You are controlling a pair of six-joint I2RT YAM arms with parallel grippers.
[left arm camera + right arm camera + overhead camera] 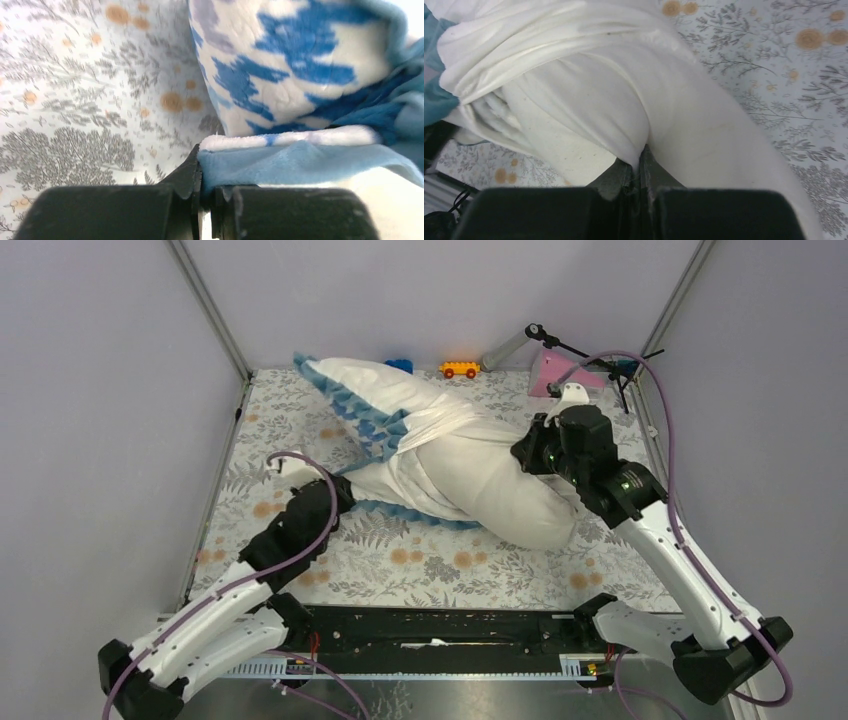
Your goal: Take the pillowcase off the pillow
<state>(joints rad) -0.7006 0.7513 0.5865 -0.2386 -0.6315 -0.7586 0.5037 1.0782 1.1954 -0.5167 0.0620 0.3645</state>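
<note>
Pillowcase (365,390) hiding far end of pillow (510,502), left end effector (206,197) pinching hem

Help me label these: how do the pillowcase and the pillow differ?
The pillowcase shows blue-and-white print and blue edging; the pillow is plain cream-white. The pillowcase is limp and bunched; the pillow is plump. The left gripper pinches the pillowcase, the right gripper the pillow. Both are soft fabric.

Plain pale grey walls (90,390), two metal corner posts (209,308), floral grey-and-orange table cloth (450,565) below.
</note>
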